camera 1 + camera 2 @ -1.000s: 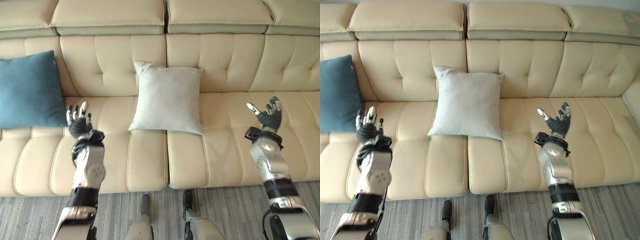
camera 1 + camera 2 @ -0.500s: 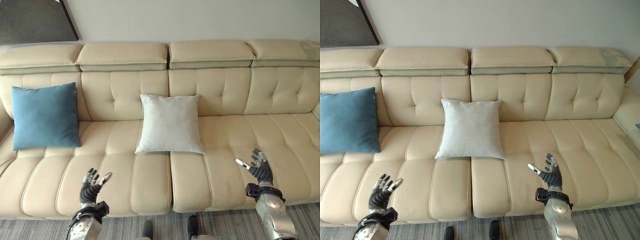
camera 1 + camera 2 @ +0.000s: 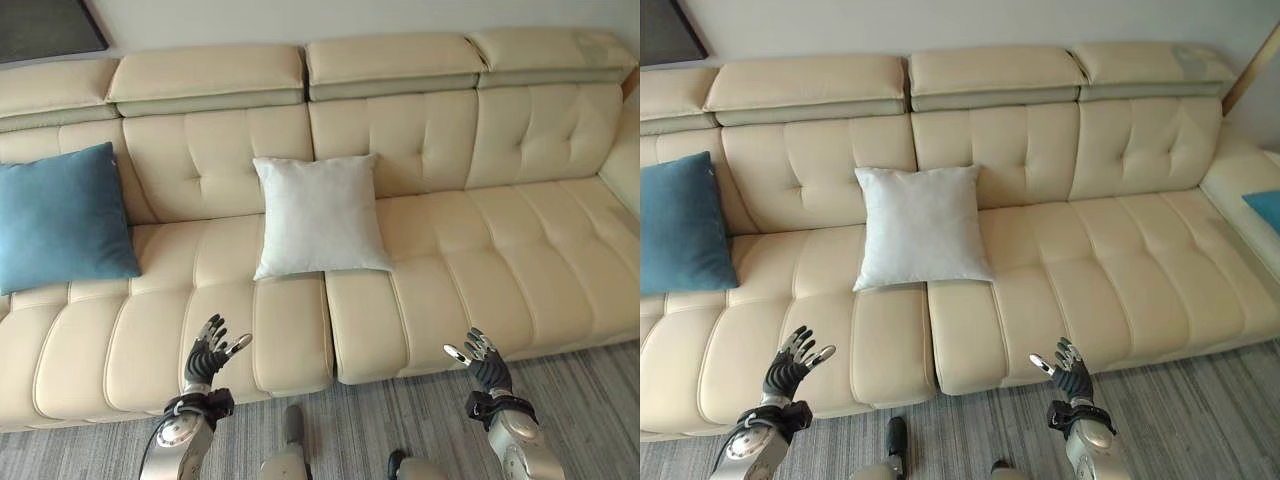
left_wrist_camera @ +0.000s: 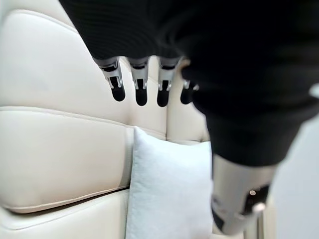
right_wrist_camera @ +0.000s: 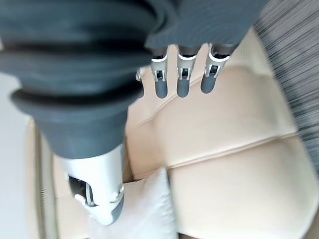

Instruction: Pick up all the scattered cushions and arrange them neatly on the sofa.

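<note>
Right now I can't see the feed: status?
Left hand and right hand open, empty, by sofa front. White cushion and blue cushion on seat. Nothing in the way.

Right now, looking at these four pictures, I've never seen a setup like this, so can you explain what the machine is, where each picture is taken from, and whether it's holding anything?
This is a humanoid robot standing before a cream sofa. The two wide pictures come from a stereo camera on its head, looking down. In them the left robot hand and right robot hand rise at the bottom, fingers relaxed, holding nothing.

The two close pictures come from cameras on its wrists: a dark ribbed cover and silver, dark-tipped fingers, with the sofa beyond.

On the seat a white cushion leans against the backrest near the middle, and a blue cushion leans further left. A bit of blue shows at the sofa's far right end; I cannot tell what it is.
</note>
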`<state>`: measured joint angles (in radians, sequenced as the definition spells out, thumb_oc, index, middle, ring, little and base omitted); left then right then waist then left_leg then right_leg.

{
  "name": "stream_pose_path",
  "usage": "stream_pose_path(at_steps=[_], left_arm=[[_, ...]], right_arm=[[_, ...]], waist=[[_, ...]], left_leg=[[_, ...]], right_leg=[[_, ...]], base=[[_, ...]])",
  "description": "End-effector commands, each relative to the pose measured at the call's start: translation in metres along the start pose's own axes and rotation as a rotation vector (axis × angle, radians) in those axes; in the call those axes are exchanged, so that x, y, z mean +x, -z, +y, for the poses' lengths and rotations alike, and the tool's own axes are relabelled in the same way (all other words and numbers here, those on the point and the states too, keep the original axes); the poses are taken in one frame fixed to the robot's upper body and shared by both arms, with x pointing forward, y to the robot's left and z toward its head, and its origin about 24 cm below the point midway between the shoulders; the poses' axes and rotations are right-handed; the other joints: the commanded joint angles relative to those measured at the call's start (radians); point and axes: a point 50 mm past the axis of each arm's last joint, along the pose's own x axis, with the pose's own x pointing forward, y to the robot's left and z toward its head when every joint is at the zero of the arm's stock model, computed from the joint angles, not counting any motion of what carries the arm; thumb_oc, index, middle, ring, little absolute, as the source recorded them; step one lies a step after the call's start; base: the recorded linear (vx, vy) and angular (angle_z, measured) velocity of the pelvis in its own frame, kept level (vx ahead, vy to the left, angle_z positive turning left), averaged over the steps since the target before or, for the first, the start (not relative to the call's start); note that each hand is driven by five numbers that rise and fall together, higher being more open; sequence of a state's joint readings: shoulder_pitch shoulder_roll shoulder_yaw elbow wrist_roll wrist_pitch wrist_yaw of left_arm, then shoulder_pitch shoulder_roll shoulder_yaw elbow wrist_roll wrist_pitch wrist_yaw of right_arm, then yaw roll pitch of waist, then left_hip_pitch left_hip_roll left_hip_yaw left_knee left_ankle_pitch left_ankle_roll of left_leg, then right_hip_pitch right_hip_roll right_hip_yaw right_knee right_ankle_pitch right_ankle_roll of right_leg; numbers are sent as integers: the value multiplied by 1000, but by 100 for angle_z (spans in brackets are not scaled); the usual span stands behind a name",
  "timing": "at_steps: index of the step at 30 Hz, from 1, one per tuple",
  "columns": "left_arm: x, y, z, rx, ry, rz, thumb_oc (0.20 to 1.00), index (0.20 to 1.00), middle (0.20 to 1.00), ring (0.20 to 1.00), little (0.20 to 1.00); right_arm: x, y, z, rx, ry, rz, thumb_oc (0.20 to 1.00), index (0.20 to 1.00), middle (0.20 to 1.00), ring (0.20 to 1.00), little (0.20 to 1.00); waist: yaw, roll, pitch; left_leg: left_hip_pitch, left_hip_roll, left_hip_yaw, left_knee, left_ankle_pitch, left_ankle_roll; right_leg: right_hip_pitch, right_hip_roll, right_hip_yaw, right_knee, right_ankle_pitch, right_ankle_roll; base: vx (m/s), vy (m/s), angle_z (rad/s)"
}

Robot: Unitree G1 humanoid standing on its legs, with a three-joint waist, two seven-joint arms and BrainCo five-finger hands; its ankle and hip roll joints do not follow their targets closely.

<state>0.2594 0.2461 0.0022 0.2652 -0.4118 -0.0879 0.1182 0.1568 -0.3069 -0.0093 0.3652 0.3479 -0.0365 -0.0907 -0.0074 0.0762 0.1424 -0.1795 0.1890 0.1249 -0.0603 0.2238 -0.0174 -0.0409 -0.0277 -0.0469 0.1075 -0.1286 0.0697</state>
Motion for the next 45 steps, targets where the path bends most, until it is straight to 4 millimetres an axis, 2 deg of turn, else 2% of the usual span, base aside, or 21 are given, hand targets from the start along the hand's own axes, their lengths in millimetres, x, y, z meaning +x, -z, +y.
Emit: stream_pose_path(at_steps=[1,4,5,8,9,10,11,13,17,22,26,31,32,34,35,36,37,40,42,43,45], left_arm=[[15,-44,15,89,-13,-164,1000,1000,1000,1000,1000],[17,-43,11,88,-8,-163,1000,1000,1000,1000,1000],[19,-45,9,83,-6,-170,1000,1000,1000,1000,1000],[19,-47,6,74,4,-181,1000,1000,1000,1000,1000],[17,-44,6,64,10,-176,1000,1000,1000,1000,1000],[17,-44,6,64,10,-176,1000,1000,1000,1000,1000],[15,-42,5,50,17,-167,1000,1000,1000,1000,1000],[14,-39,3,41,26,-156,1000,1000,1000,1000,1000],[13,-34,-2,69,46,-136,1000,1000,1000,1000,1000],[12,-32,-3,80,49,-129,1000,1000,1000,1000,1000],[12,-18,6,98,10,-57,1000,1000,1000,1000,1000],[13,-16,7,160,34,-39,1000,1000,1000,1000,1000],[13,-16,7,160,34,-39,1000,1000,1000,1000,1000],[17,-23,4,194,50,-63,1000,1000,1000,1000,1000],[19,-25,4,202,49,-70,1000,1000,1000,1000,1000],[21,-31,3,211,47,-91,1000,1000,1000,1000,1000],[21,-31,3,211,47,-92,1000,1000,1000,1000,1000],[23,-40,1,194,49,-129,1000,1000,1000,1000,1000],[23,-42,-2,176,60,-138,1000,1000,1000,1000,1000],[23,-42,-2,176,61,-138,1000,1000,1000,1000,1000],[23,-41,-9,187,94,-133,1000,1000,1000,1000,1000]], right_arm=[[7,-38,16,13,-38,-171,1000,1000,1000,1000,1000],[8,-43,12,-3,-34,-191,1000,1000,1000,1000,1000],[9,-46,12,-1,-34,-198,1000,1000,1000,1000,1000],[10,-48,14,2,-46,-200,1000,1000,1000,1000,1000],[10,-48,16,12,-62,-202,1000,1000,1000,1000,1000],[10,-48,16,12,-63,-201,1000,1000,1000,1000,1000],[8,-48,17,10,-80,-205,1000,1000,1000,1000,1000],[8,-48,17,7,-83,-206,1000,1000,1000,1000,1000],[7,-45,16,21,-70,-196,1000,1000,1000,1000,1000],[6,-40,19,38,-72,-181,1000,1000,1000,1000,1000],[6,-33,28,68,-86,-143,1000,1000,1000,1000,1000],[1,-28,26,43,-79,-120,1000,1000,1000,1000,1000],[1,-28,26,43,-79,-119,1000,1000,1000,1000,1000],[0,-30,24,43,-70,-129,1000,1000,1000,1000,1000],[1,-32,25,40,-71,-134,1000,1000,1000,1000,1000],[2,-35,26,41,-68,-150,1000,1000,1000,1000,1000],[2,-35,26,41,-69,-151,1000,1000,1000,1000,1000],[2,-35,27,35,-61,-151,1000,1000,1000,1000,1000],[3,-36,26,33,-53,-159,1000,1000,1000,1000,1000],[3,-37,26,33,-52,-159,1000,1000,1000,1000,1000],[4,-37,28,34,-59,-162,1000,1000,1000,1000,1000]], waist=[[17,-115,17],[12,-94,54],[10,-92,65],[-4,-109,65],[-6,-121,59],[-7,-120,59],[-10,-124,51],[-24,-114,39],[-45,-93,18],[-50,-97,13],[-70,-108,12],[-152,-107,17],[-149,-107,17],[-195,-104,32],[-195,-101,35],[-190,-95,45],[-189,-96,43],[-169,-77,42],[-149,-84,36],[-147,-84,36],[-139,-90,27]], left_leg=[[27,-104,-4,12,-132,-39],[-10,-75,-20,24,-78,-78],[-19,-75,-30,38,-83,-81],[-7,-95,-48,113,-161,-57],[17,-119,-60,169,-234,-45],[17,-119,-61,172,-237,-45],[57,-143,-77,203,-297,-39],[106,-141,-70,184,-319,-34],[156,-133,-55,68,-285,-41],[180,-142,-55,16,-277,-36],[205,-150,-28,5,-284,-28],[222,-168,79,-12,-299,-2],[223,-168,81,-13,-300,-2],[224,-170,158,-21,-305,9],[218,-165,181,-24,-303,10],[218,-154,215,-22,-307,9],[215,-154,217,-23,-304,9],[238,-126,317,-14,-311,-6],[246,-117,369,6,-316,-8],[246,-117,370,7,-317,-9],[261,-110,411,22,-330,-10]], right_leg=[[112,-43,-14,-169,-5,15],[114,-15,-41,-171,-14,-9],[103,-14,-51,-162,-12,-13],[73,-31,-75,-152,11,-15],[62,-44,-80,-157,26,-15],[63,-44,-80,-157,25,-15],[56,-45,-80,-164,30,-16],[47,-36,-89,-168,27,-16],[46,-18,-104,-186,41,-13],[42,-18,-93,-189,54,-6],[38,-22,-50,-183,70,5],[-21,-40,43,-162,114,33],[-22,-40,46,-161,114,33],[-81,-46,82,-111,126,60],[-103,-47,72,-87,126,62],[-113,-66,-1,-53,114,65],[-117,-66,1,-52,116,65],[-96,-137,-264,29,56,43],[-90,-156,-365,39,53,33],[-90,-156,-364,39,52,33],[-97,-176,-448,56,62,30]], base=[[-167,-162,-11],[-229,-182,11],[-260,-140,35],[-186,-97,30],[-85,-48,13],[-99,-37,9],[-63,0,11],[-46,41,11],[10,65,21],[-21,60,-3],[-71,66,-33],[-86,143,-58],[-86,140,-91],[-147,130,-101],[-161,39,-88],[-106,2,-104],[-94,-5,-111],[-9,-1,-144],[59,-48,-150],[73,-79,-130],[117,-122,-82]])
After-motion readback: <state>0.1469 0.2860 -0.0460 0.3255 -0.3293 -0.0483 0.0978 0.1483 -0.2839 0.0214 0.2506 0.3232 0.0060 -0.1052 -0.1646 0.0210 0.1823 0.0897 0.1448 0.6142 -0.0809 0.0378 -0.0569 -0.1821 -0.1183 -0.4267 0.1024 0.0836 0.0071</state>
